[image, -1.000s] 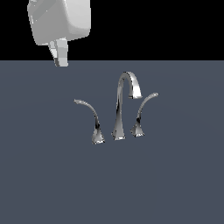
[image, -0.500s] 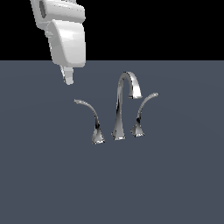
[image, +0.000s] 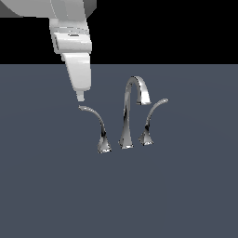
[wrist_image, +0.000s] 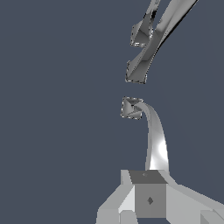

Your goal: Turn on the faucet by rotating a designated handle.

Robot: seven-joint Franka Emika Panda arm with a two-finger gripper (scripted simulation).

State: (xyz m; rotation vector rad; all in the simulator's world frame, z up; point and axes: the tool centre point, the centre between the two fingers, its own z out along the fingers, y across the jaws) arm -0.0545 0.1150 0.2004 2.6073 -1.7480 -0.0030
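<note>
The chrome faucet [image: 132, 109] stands mid-scene with its gooseneck spout between two levers. The handle [image: 96, 122], the longer swooping lever, is on the exterior view's left, its base at the spout's side and its thin tip reaching outward. My gripper [image: 81, 96] hangs just above that tip, a small gap apart, its fingers together with nothing held. In the wrist view the handle [wrist_image: 155, 140] arcs from its square base to right under the gripper [wrist_image: 148, 183]. The shorter lever [image: 152, 118] is on the exterior view's right.
The faucet sits on a flat dark grey-blue surface [image: 56, 195]. The spout's base [wrist_image: 136, 72] and the shorter lever's base [wrist_image: 141, 37] lie beyond the handle in the wrist view.
My gripper has come down and toward the exterior view's right, from high above the surface to just over the handle's tip. The faucet's parts have not moved.
</note>
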